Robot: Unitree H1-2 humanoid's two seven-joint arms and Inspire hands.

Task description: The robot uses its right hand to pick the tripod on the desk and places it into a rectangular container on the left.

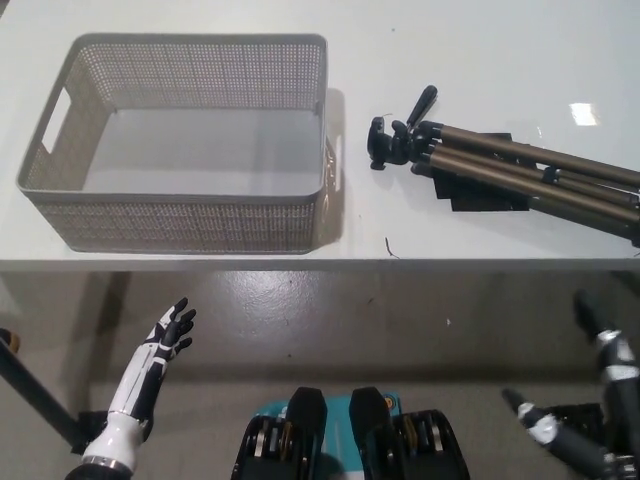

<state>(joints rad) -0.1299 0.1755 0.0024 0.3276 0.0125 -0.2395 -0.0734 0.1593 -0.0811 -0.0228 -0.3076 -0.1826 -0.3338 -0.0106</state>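
I find one tripod (520,165) lying flat on the white desk (480,50) at about two o'clock, legs folded together and running off the right edge, its head and handle pointing toward the container. It is untouched. One rectangular container (180,215), a grey mesh basket, stands at ten o'clock with its open top upward and nothing inside; a clear strip of desk separates it from the tripod's head.

My right hand (600,400) is moving low at five o'clock, below the desk edge, grasping nothing; I cannot tell how its fingers are set. My left hand (165,345) rests at seven o'clock, released, fingers spread and empty. I judge the pick has not yet begun.
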